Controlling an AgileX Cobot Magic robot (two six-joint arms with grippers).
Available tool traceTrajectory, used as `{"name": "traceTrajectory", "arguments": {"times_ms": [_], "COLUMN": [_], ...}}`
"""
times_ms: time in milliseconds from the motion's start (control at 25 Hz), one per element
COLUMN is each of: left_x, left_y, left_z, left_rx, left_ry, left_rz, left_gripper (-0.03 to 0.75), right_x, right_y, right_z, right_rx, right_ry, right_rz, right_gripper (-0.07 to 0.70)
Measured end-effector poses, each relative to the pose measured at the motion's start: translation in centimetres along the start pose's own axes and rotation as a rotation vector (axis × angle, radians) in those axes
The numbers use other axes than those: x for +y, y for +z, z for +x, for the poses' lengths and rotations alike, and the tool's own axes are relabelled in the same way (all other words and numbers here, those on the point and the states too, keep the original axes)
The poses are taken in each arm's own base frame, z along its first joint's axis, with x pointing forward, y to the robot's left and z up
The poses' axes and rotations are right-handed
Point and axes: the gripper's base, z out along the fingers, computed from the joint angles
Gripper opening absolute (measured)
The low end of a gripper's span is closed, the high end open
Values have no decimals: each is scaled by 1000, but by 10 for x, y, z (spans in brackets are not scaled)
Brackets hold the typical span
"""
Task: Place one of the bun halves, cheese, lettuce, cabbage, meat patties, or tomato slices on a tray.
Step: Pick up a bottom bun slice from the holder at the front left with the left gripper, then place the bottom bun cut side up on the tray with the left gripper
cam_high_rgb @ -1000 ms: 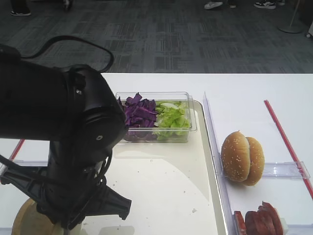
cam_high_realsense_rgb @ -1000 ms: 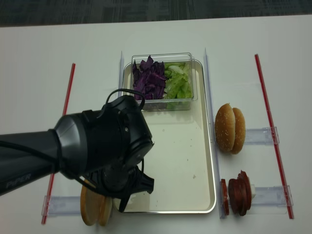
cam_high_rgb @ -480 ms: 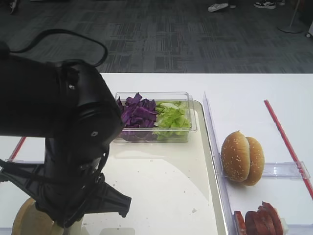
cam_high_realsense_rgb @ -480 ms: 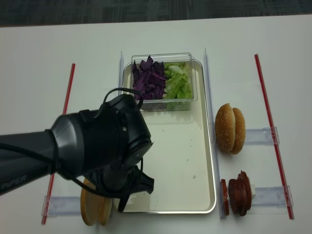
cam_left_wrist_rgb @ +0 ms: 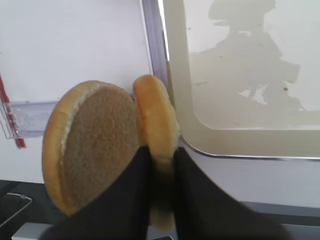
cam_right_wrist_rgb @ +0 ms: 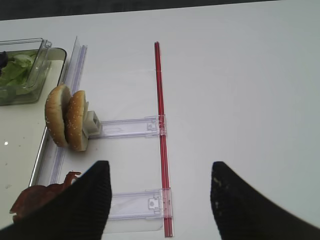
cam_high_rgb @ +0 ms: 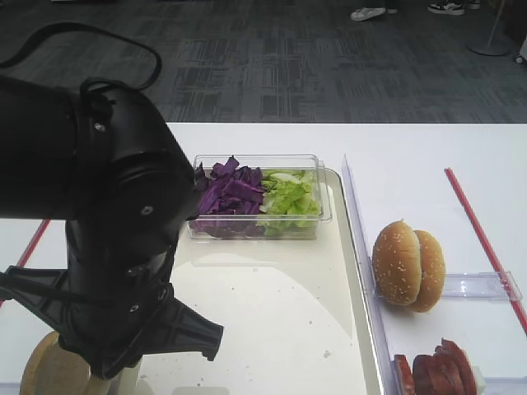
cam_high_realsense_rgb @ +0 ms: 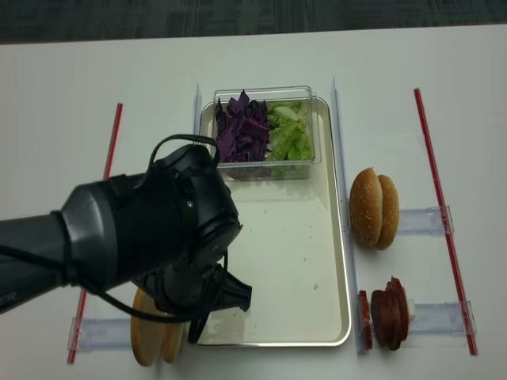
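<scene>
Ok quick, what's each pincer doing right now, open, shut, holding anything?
Left pincer: shut on one of the bun halves, the one nearer the tray.
Right pincer: open, holding nothing.

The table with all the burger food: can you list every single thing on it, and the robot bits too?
bun halves: two, tan, standing on edge left of the tray, one pinched.
tray: one, cream with shiny rim, middle of table.
clear tub: one, at the tray's far end.
cabbage: purple pile, tub's left side.
lettuce: green pile, tub's right side.
sesame buns: two, golden, right of the tray.
meat patties: reddish-brown row, near right.
red strips: two, one on each side.
left pincer: black, shut on a bun half.
right pincer: black, open, holding nothing.
</scene>
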Motion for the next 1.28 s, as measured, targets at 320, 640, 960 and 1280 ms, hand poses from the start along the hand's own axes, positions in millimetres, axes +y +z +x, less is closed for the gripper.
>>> {"name": "traceTrajectory", "arguments": {"times_ms": [320, 640, 960, 1280], "left_x": [1, 6, 7, 5], "left_y": [-16, -42, -68, -78], "left_z": [-4, -5, -12, -14], "left_rx": [-34, -92, -154, -146], "left_ry": [8, -20, -42, -61], "left_rz": [43, 131, 203, 257], "left_gripper": [82, 80, 78, 77], "right_x": [0, 0, 0, 0], "right_y": [0, 0, 0, 0], "right_z": [0, 0, 0, 0], "right_rx": [0, 0, 0, 0], "right_ry": [0, 0, 0, 0], "right_rz": [0, 0, 0, 0], "right_gripper": [463, 463, 463, 463]}}
